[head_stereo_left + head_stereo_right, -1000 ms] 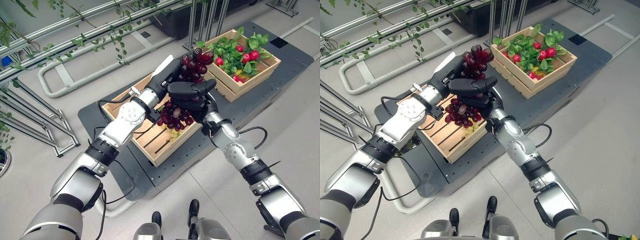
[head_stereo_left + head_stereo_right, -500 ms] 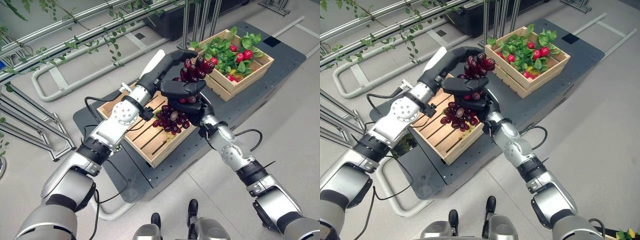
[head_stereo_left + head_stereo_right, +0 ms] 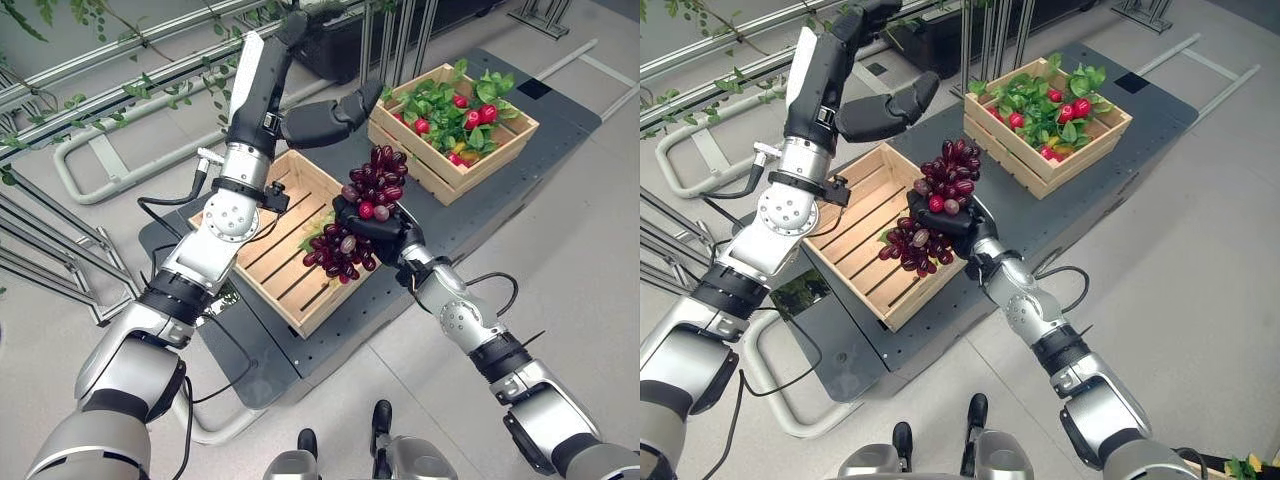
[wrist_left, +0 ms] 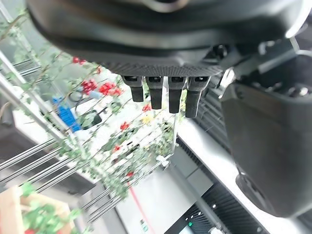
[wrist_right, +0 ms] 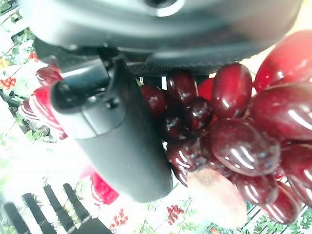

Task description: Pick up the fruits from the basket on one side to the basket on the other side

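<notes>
Dark red grapes (image 3: 365,200) clasped in right robot hand (image 3: 385,232) above near wooden crate (image 3: 283,260); fingers mostly hidden beneath bunch. Left robot hand (image 3: 322,118) raised, fingers straight, empty.

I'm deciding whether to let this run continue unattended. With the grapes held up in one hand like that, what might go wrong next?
The right hand alone holds the grape bunch, and part of it droops below over the near crate; loose grapes may drop, or the bunch may slip. The far crate is already heaped with leaves and red fruit, so the grapes might roll off. The raised, open left hand hangs along the route and could be bumped.
</notes>
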